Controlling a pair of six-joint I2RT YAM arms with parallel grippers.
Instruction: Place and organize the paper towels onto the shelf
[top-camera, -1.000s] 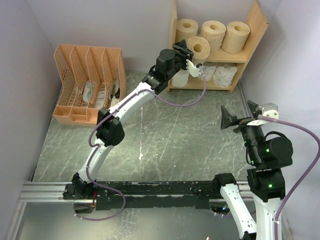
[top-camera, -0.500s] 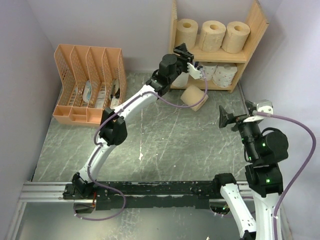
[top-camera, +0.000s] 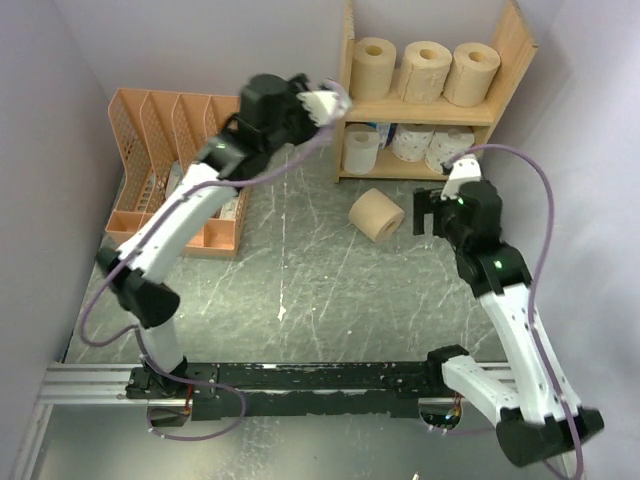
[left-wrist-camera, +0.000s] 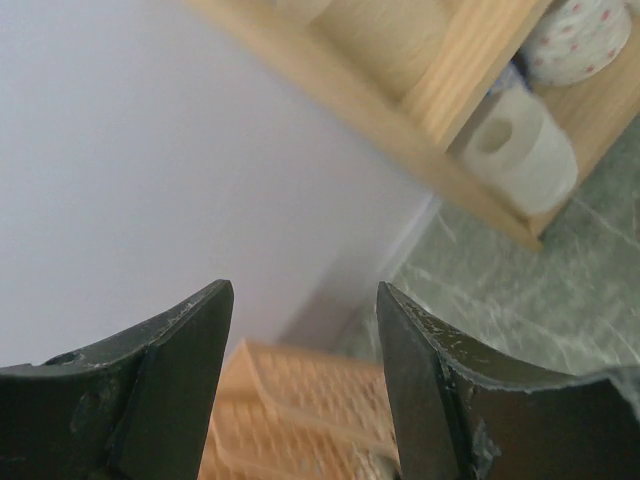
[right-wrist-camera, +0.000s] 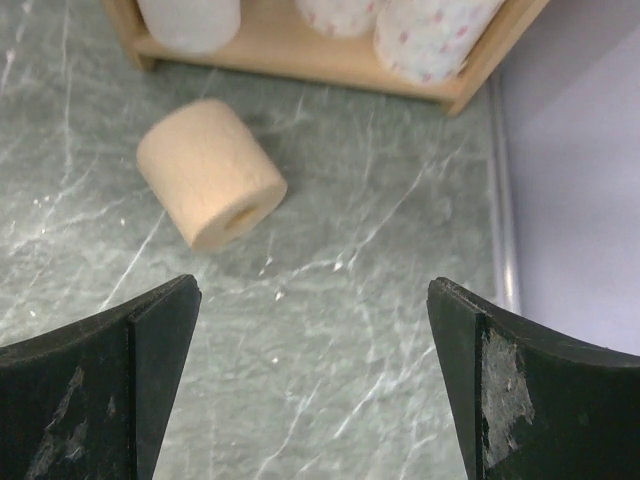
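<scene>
The tan roll (right-wrist-camera: 210, 175) lies on the table (right-wrist-camera: 350, 235) ahead of the right gripper (right-wrist-camera: 312, 295), fingers spread wide (left gripper (left-wrist-camera: 305, 300) likewise parted, empty).

I see three tan rolls (top-camera: 425, 70) upright along the wooden shelf's (top-camera: 512, 60) upper tier. White rolls (top-camera: 410, 143) sit on its lower tier. A fourth tan roll (top-camera: 377, 215) lies on its side on the worktop (top-camera: 300, 290), just in front of the shelf.

No legible text on the paper towels (top-camera: 377, 214) or the shelf (top-camera: 440, 112).
</scene>
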